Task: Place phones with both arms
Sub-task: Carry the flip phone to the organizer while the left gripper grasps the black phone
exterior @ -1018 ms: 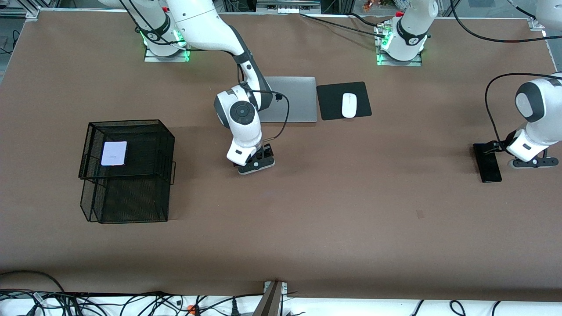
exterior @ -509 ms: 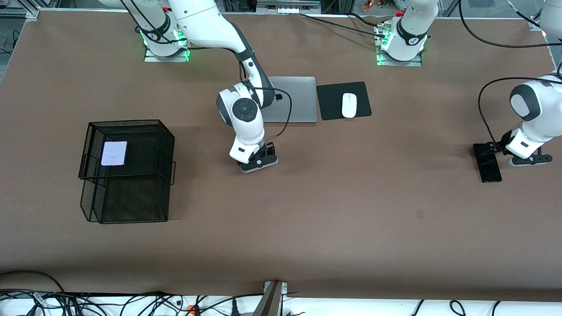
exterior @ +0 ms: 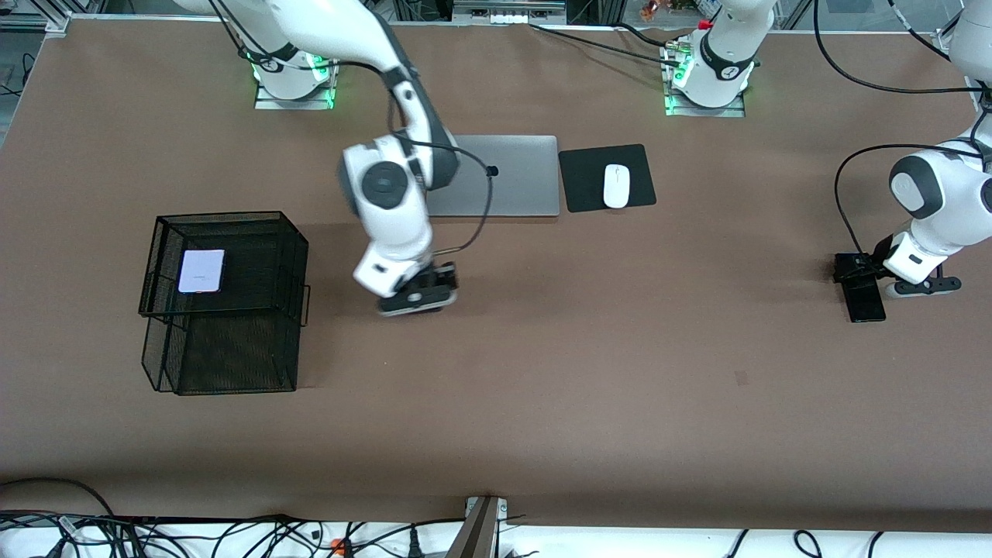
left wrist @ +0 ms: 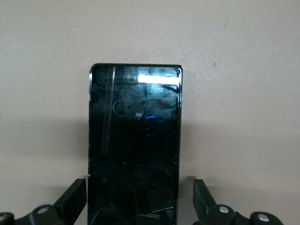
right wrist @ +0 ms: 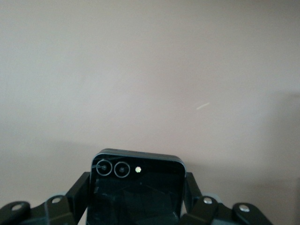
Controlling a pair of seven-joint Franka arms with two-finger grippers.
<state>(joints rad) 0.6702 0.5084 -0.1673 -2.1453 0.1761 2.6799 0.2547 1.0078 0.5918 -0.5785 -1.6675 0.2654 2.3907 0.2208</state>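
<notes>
- The right end effector (exterior: 416,297) was held over the bare brown worktop (exterior: 542,372), between the black mesh basket (exterior: 225,310) and the silver laptop (exterior: 496,177).
- Its fingers (right wrist: 79,190) were clamped on the sides of the small squarish black phone (right wrist: 137,187), whose twin camera lenses were visible in the right wrist view.
- The left end effector (exterior: 868,267) was set low over the long slim black phone (left wrist: 135,145), which lay flat on the worktop at the left arm's end.
- Its fingers (left wrist: 72,199) were spread wide, one at each long edge of that phone, nothing being gripped.
- The pale-lilac phone (exterior: 201,270) was lying in the basket's upper tier.
- A white mouse (exterior: 616,186) rested on a black pad (exterior: 589,178) beside the laptop.
</notes>
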